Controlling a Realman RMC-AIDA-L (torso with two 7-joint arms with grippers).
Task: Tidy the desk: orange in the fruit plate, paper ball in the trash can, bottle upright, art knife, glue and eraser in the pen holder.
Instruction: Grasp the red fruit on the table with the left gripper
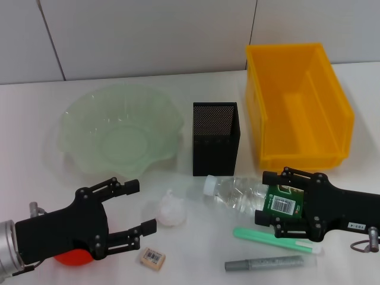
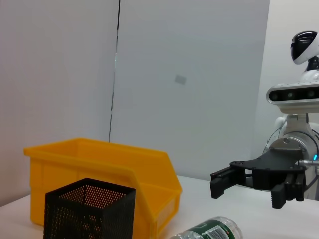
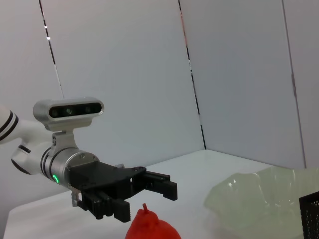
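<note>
Standing at the table's far right, the trash can [image 1: 300,107] nearly reaches the back edge. The fruit plate [image 1: 119,133] spreads far left, and the pen holder [image 1: 215,138] sits between them with open gaps on both sides. Nearer, the bottle [image 1: 240,193] lies on its side, cap toward the plate; the right gripper [image 1: 266,199] hovers over its labelled end, fingers apart and not clamped. The left gripper [image 1: 135,208] hangs low at the near left, jaws spread wide. The orange [image 1: 74,256] shows beneath its body by the near edge. The paper ball [image 1: 168,211] lies just beyond the left fingertips. The eraser [image 1: 152,258] rests near the front edge.
</note>
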